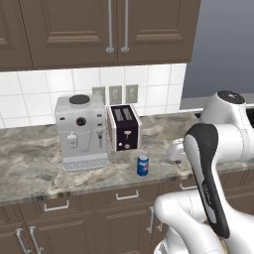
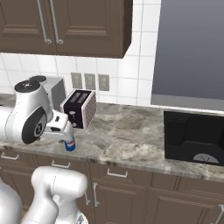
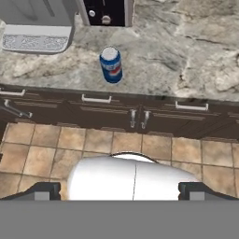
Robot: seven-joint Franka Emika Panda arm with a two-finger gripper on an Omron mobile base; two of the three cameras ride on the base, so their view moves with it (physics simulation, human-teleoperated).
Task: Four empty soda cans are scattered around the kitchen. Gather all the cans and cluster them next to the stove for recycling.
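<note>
Blue soda can [image 3: 111,65] — well beyond the spread gripper [image 3: 119,190].

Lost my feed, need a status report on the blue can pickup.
End effector open, empty, well short of the counter. Blue soda can upright near counter edge, in front of toaster. Nothing blocking the approach.

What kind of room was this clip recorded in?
A rendered home kitchen, by the look of it: a marble-look counter over brown cabinets, with a coffee machine and toaster against a white-tiled wall.
</note>
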